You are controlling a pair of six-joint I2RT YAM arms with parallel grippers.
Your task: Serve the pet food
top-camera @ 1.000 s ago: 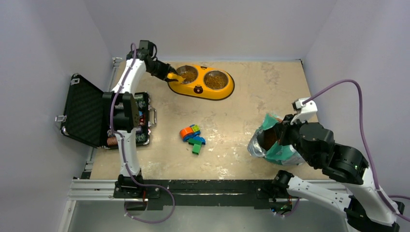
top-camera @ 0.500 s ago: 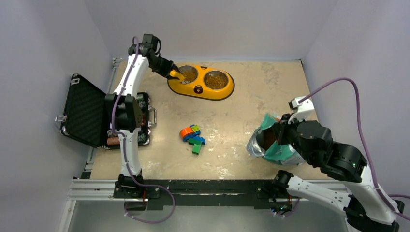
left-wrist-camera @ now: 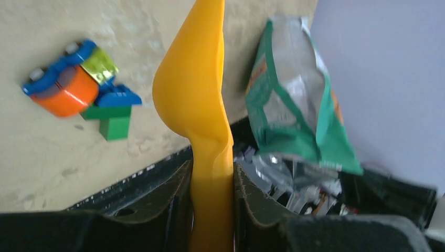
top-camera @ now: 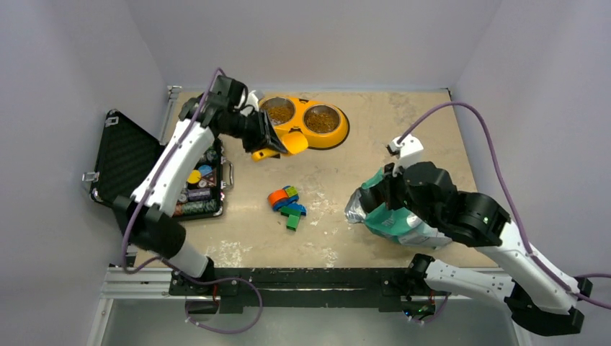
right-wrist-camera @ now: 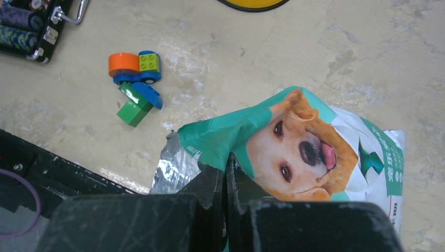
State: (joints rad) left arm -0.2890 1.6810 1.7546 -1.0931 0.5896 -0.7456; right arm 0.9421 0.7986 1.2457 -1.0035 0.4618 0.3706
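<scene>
Brown pet food fills both cups (top-camera: 278, 110) of the yellow double bowl (top-camera: 343, 130) at the back. My left gripper (top-camera: 263, 138) is shut on the handle of a yellow scoop (top-camera: 286, 143), held above the table in front of the bowl. In the left wrist view the scoop (left-wrist-camera: 197, 89) runs edge-on between my fingers (left-wrist-camera: 176, 194). My right gripper (top-camera: 393, 189) is shut on the top edge of the teal and white dog-print bag (top-camera: 393, 220). The bag (right-wrist-camera: 315, 142) leans with its silver mouth to the left. The kibble inside it is hidden.
Colourful toy blocks (top-camera: 287, 205) lie mid-table between scoop and bag; they also show in the right wrist view (right-wrist-camera: 135, 79). An open black case (top-camera: 130, 169) with small items sits at the left edge. A black rail (top-camera: 288, 277) runs along the near edge.
My left arm has pulled the scoop out of the left cup and swung it toward the table's middle. My right arm has moved the bag leftward and tipped it.
</scene>
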